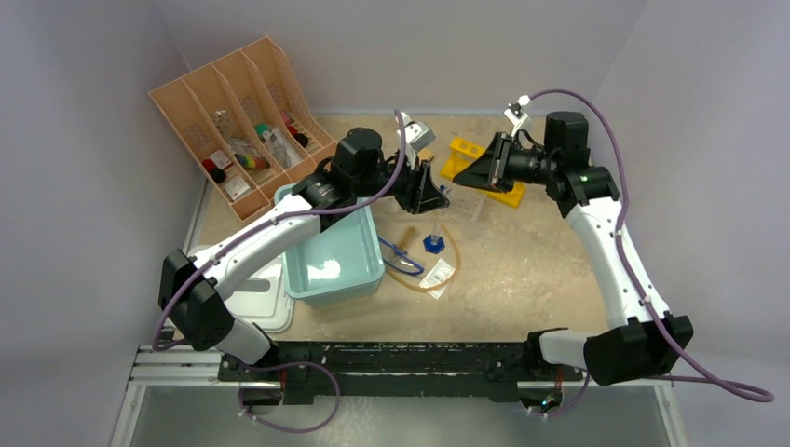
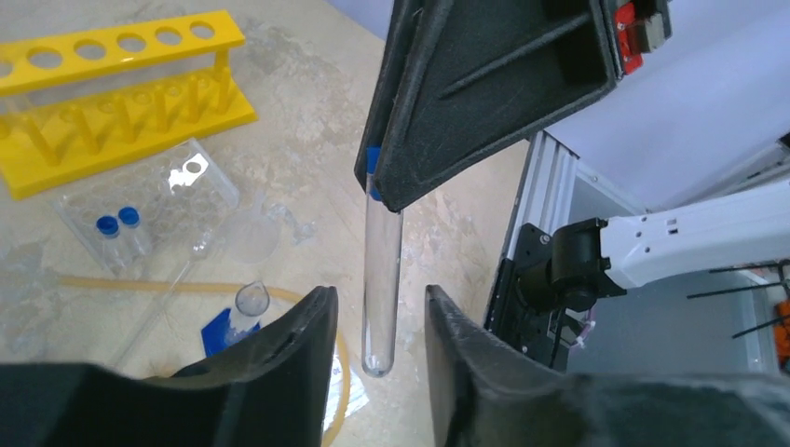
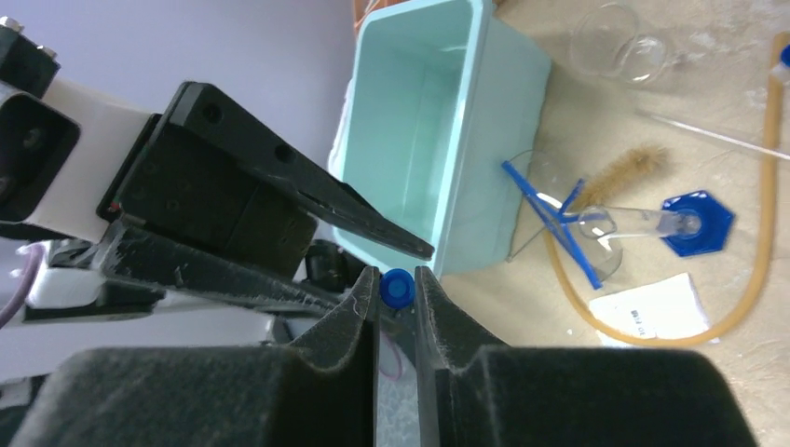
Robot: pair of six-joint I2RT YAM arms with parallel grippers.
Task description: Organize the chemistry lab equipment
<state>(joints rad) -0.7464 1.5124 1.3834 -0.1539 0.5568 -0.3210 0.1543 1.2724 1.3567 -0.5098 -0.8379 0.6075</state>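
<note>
The test tube point(image 2: 380, 270) is thin and clear with a blue cap point(image 3: 397, 288). It is held in the air over the table point(image 1: 531, 270), between the tub point(image 1: 326, 265) and the yellow rack point(image 1: 463, 149). The right gripper point(image 3: 396, 279) pinches it at the cap, while the left gripper point(image 2: 377, 296) is spread, its fingers on either side of the tube's rounded end without touching it. Both arms reach inward over mid-table, the left one across the tub, their grippers meeting tip to tip.
</note>
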